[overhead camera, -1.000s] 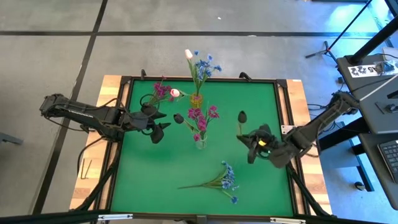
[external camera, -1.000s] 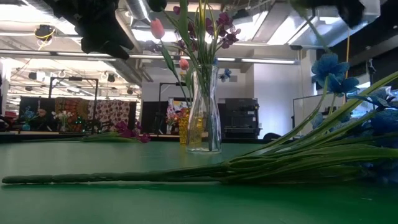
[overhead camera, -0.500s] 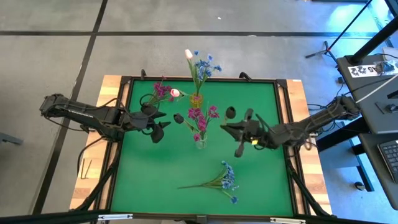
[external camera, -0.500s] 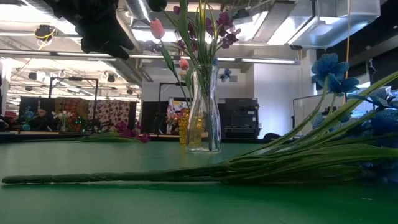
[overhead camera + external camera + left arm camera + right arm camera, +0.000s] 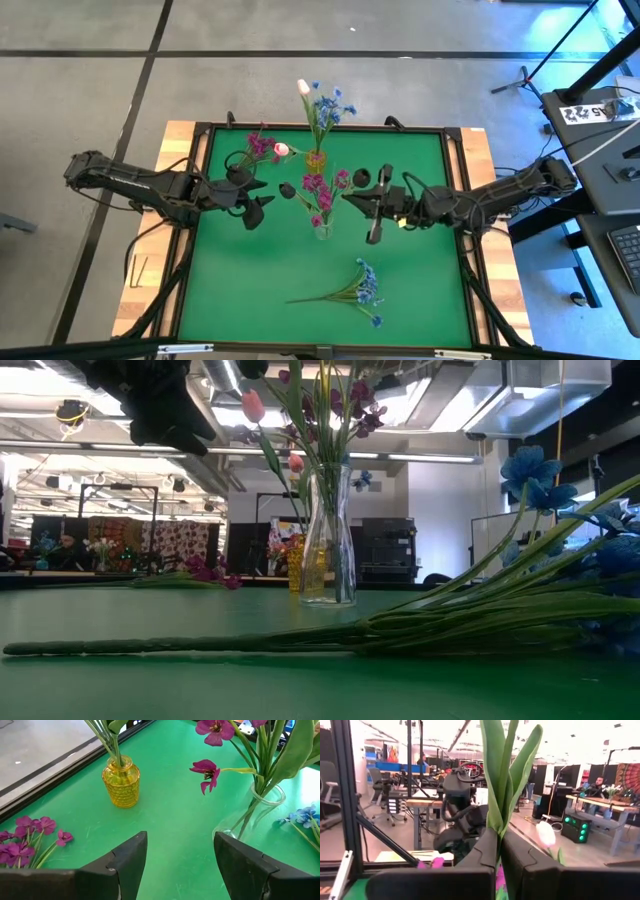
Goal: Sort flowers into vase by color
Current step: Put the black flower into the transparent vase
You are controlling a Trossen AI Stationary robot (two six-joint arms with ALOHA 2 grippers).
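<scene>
The left gripper (image 5: 262,203) hung spread and empty beside the clear vase (image 5: 321,228) (its blooms crowded the mouth). The right gripper (image 5: 374,205) was clenched on a dark-budded flower (image 5: 361,178) near that vase, gripping leaves; it looked light and floppy.

Two dark fingers (image 5: 485,855) are pressing together at the bottom centre of the frame, pinching the green leaves (image 5: 507,775) of a flower that are rising to the top edge; a pale tulip bud (image 5: 546,833) is showing at lower right; magenta petals (image 5: 431,863) are peeking at lower left; the other arm (image 5: 462,817) is standing behind, centre left; a black frame post (image 5: 342,790) is running down the left side.
</scene>
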